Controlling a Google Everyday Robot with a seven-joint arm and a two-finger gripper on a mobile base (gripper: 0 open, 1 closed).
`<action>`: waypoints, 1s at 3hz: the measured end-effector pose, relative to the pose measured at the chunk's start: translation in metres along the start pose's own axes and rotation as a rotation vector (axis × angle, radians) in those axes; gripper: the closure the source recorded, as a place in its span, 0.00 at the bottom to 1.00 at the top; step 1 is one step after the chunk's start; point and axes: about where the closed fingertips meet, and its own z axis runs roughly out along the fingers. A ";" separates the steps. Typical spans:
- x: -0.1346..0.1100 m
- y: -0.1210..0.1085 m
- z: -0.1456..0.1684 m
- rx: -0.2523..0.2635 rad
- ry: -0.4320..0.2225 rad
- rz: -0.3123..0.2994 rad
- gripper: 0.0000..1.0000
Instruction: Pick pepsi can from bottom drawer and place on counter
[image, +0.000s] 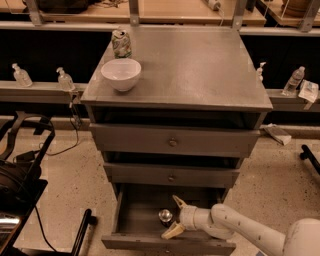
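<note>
The bottom drawer (131, 212) is pulled open at the foot of the grey cabinet. Inside it stands the pepsi can (165, 217), seen from above as a dark can with a shiny silver top. My gripper (173, 217) reaches in from the right on a white arm. It is open, with one pale fingertip (178, 202) behind the can and the other in front, close on the can's right side. The counter (200, 65) is the grey metal top above.
A white bowl (121, 74) and a pale green-white dented can (121, 43) sit at the counter's left rear. The two upper drawers (172, 142) are nearly shut. Small bottles (65, 79) stand on ledges either side. A black cart (20, 175) is at left.
</note>
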 end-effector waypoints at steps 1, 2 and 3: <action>0.022 -0.009 0.016 0.039 0.049 0.021 0.00; 0.035 -0.023 0.021 0.083 0.061 0.045 0.00; 0.039 -0.035 0.029 0.114 0.060 0.055 0.18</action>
